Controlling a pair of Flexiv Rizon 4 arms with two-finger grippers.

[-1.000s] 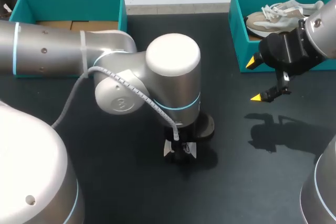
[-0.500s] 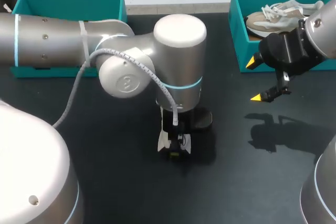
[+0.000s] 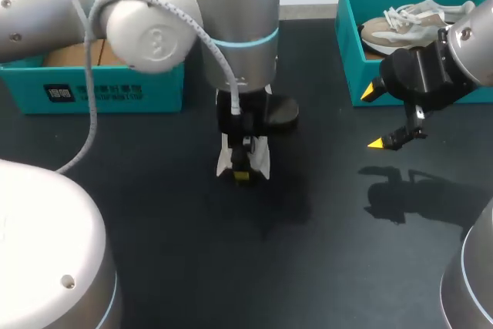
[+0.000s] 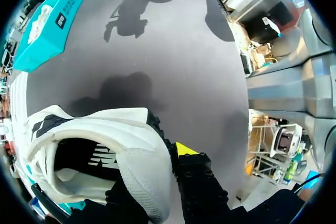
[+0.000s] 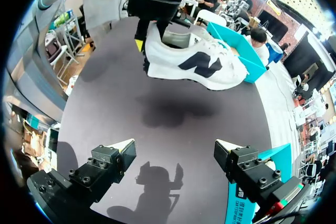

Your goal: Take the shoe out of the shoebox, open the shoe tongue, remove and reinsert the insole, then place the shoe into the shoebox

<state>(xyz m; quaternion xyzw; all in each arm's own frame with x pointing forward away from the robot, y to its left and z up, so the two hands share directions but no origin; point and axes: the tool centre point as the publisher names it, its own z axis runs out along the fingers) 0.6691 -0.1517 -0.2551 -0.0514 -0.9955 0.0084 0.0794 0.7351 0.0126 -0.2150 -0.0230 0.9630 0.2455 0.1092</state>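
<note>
Counting the footwear gives two shoes: a white sneaker (image 5: 194,64) with a dark side mark, and a beige sneaker (image 3: 400,28) with white laces lying in the right teal shoebox (image 3: 347,52); a second teal shoebox (image 3: 115,90) stands at the far left of the black table (image 3: 308,267), so two boxes in all; two arms, two tools. The left tool (image 3: 241,173) grips the white sneaker at its heel, one finger inside the collar and the yellow-tipped one outside it, pressed tight; the shoe hangs clear of the table near the middle, its shadow on the surface below, its toe pointing towards the far side of the table. The right tool (image 3: 375,117) hovers just in front of the right shoebox, fingers spread wide, holding nothing. Against a second ago, the left arm has risen and drawn back towards the far side, carrying the sneaker with it; the right arm and both boxes sit as they did.
</note>
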